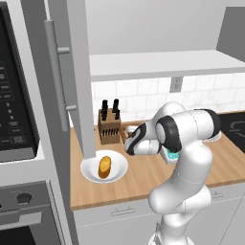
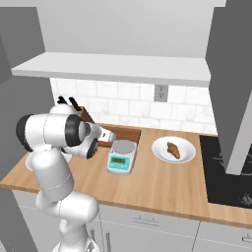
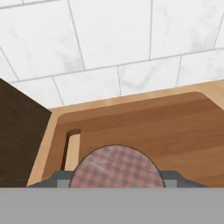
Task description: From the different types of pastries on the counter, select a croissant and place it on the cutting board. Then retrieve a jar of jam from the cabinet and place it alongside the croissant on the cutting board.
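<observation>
A jar of jam (image 3: 116,168) with a red plaid lid sits between my fingers, and my gripper (image 3: 116,183) is shut on it. Below it lies the mid-brown cutting board (image 3: 166,131), its handle slot toward the knife block. From the right base view, my gripper (image 2: 109,137) hovers over the left end of the cutting board (image 2: 127,133). The croissant (image 2: 173,150) lies on a white plate (image 2: 160,151) to the right of the board. The orange-yellow roll (image 1: 104,167) rests on another white plate (image 1: 88,172) left of my gripper (image 1: 128,138). The grey cabinet door (image 1: 72,72) stands open.
A knife block (image 1: 109,125) stands against the tiled wall just left of the board. A digital scale (image 2: 121,156) sits in front of the board. A black stovetop (image 2: 226,172) lies at the counter's (image 2: 157,184) right end. The microwave (image 1: 14,95) and oven are at far left.
</observation>
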Robot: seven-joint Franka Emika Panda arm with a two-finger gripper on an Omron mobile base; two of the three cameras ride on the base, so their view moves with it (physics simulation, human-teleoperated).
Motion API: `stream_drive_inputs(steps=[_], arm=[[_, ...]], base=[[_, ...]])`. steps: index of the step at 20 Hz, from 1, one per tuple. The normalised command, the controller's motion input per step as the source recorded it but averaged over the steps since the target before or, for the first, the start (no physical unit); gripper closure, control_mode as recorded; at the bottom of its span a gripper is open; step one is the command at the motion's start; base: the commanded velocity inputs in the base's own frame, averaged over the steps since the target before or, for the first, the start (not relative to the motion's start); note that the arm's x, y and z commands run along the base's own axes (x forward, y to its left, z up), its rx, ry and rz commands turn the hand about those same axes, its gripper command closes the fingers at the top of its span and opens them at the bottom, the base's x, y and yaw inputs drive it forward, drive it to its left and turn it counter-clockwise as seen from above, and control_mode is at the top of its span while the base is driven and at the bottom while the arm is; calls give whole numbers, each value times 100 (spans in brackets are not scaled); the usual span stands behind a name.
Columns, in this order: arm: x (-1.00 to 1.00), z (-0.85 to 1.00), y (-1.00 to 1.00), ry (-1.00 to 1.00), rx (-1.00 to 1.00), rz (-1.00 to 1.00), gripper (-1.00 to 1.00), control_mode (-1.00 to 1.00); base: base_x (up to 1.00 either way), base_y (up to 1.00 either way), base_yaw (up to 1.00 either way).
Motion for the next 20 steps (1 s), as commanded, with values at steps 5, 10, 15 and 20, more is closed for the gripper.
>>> stream_drive_inputs(steps=[5,10,15,20], arm=[[53,33,0,0,0,1,100,-100],[14,2,0,0,-1,1,100,-100],[41,-46,0,-1,-15,1,100,-100],[4,-36,5,0,-4,0,100,-100]], base=[[0,0,0],[0,0,0],[0,0,0],[0,0,0]])
